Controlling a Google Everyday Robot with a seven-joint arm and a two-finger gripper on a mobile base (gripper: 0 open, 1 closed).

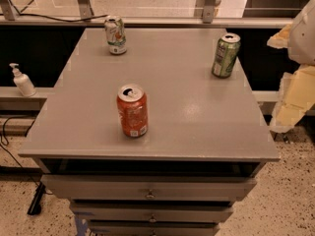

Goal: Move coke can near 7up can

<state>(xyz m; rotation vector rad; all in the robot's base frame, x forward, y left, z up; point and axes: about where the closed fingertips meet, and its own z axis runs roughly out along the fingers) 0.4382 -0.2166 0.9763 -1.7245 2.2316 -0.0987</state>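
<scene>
The coke can (132, 110) is red-orange with a silver top and a white label patch low on its side. It stands upright on the grey table top (187, 112), left of the middle and near the front. The 7up can (115, 34) is pale with green and orange markings and stands upright at the back left, well behind the coke can. My gripper shows in this view. Its pale white and beige parts (300, 58) show at the right edge, beside the table.
A dark green can (226, 55) with a silver top stands upright at the back right of the table. The table has drawers (150, 194) in its front. A white pump bottle (22, 81) stands on a ledge to the left. Cables lie on the floor at the left.
</scene>
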